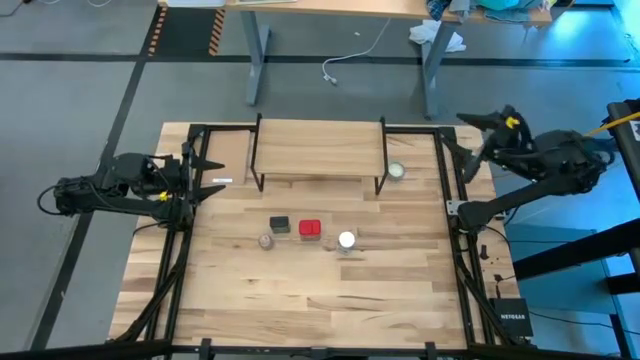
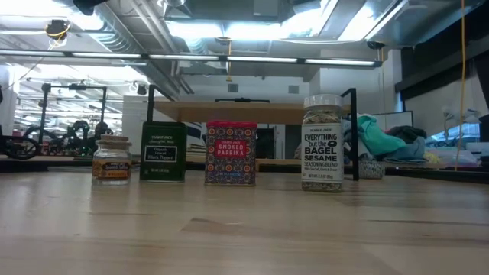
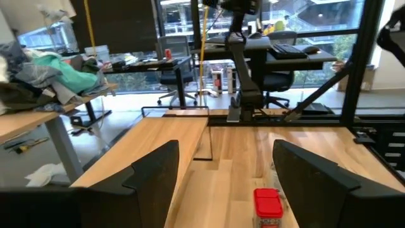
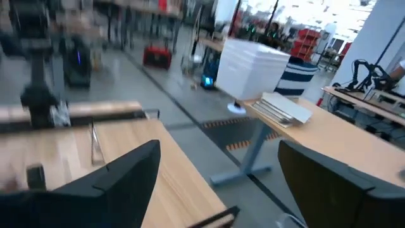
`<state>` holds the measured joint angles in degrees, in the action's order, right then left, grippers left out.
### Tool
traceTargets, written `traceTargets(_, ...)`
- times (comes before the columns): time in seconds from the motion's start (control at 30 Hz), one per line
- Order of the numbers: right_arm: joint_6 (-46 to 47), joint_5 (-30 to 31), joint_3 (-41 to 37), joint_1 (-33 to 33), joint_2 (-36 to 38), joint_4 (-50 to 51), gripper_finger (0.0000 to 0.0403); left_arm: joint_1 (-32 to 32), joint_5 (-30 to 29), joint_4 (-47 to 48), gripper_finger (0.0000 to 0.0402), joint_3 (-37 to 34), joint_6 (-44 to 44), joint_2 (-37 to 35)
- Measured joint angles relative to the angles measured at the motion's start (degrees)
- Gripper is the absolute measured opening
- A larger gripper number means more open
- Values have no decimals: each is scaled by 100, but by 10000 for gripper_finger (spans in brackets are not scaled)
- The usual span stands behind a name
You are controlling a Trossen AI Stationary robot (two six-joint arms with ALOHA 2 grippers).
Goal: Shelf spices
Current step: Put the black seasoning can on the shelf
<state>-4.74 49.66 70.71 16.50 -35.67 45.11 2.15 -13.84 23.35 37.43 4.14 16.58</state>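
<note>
Four spices stand in a row on the table, in front of the shelf (image 1: 318, 148): a tan-grey round jar (image 1: 266, 241) (image 2: 111, 160), a dark square tin (image 1: 280, 225) (image 2: 163, 152), a red square box (image 1: 310, 229) (image 2: 231, 153) (image 3: 267, 206) and a clear white-lidded jar (image 1: 346, 240) (image 2: 322, 143). The shelf is a light-wood board on thin black legs, standing at the table's far middle (image 3: 158, 149). My left gripper (image 1: 208, 170) (image 3: 224, 152) hovers open at the table's left edge. My right gripper (image 1: 465, 140) (image 4: 219, 149) is open above the far right corner.
A short round container with a pale top stands on the table just right of the shelf's right legs. Black frame rails (image 1: 455, 250) run along the table's left and right sides. Bare planks (image 1: 320, 300) stretch from the spice row to the near edge.
</note>
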Motion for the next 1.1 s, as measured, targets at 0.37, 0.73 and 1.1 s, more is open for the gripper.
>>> traceTargets(0.37, -328, -188, -2616, -1, 1130, -2391, 326, 0, -794, -4, 248, 2, -368, 673)
traceTargets(0.73, -1289, -743, -3095, 0, -239, -4770, 326, 10, -432, -311, 248, 2, -693, 2675)
traceTargets(1.1, -1469, -673, -2755, 0, -884, -5035, 326, 258, 421, -1086, 248, 7, -623, 4008)
